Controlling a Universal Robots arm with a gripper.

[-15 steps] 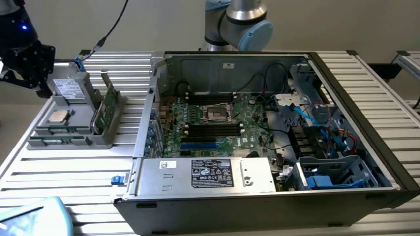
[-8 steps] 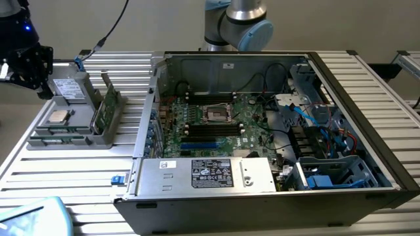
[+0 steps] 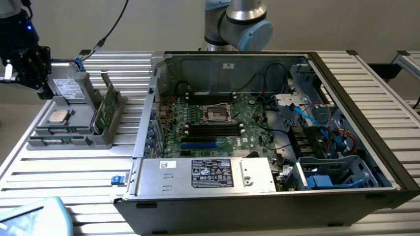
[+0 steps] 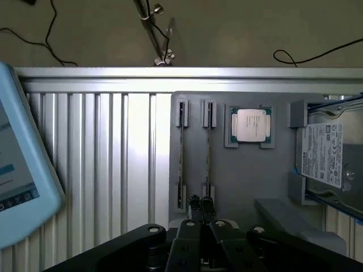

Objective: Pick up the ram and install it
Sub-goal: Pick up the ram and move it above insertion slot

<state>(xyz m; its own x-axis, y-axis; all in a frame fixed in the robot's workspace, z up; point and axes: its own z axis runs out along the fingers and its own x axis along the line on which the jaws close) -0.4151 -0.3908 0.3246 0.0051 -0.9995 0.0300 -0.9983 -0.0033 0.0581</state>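
I see my gripper (image 4: 201,208) closed, empty, above the tray (image 4: 244,187); ram (image 4: 208,153) sits in its slot, nothing installed yet

Oblique overhead exterior, downward wrist, tray (image 4: 244,181) shared

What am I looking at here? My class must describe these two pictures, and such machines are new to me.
This is a robot arm with a two-fingered gripper. One picture comes from a camera beside the scene, the other from a camera on the arm's wrist. On the slatted table stands an open computer case showing its motherboard. Next to it a grey holder carries two ram sticks, a processor chip, a hard drive and an expansion card. The gripper is shut, close to one end of the ram sticks, and seems to hold nothing.
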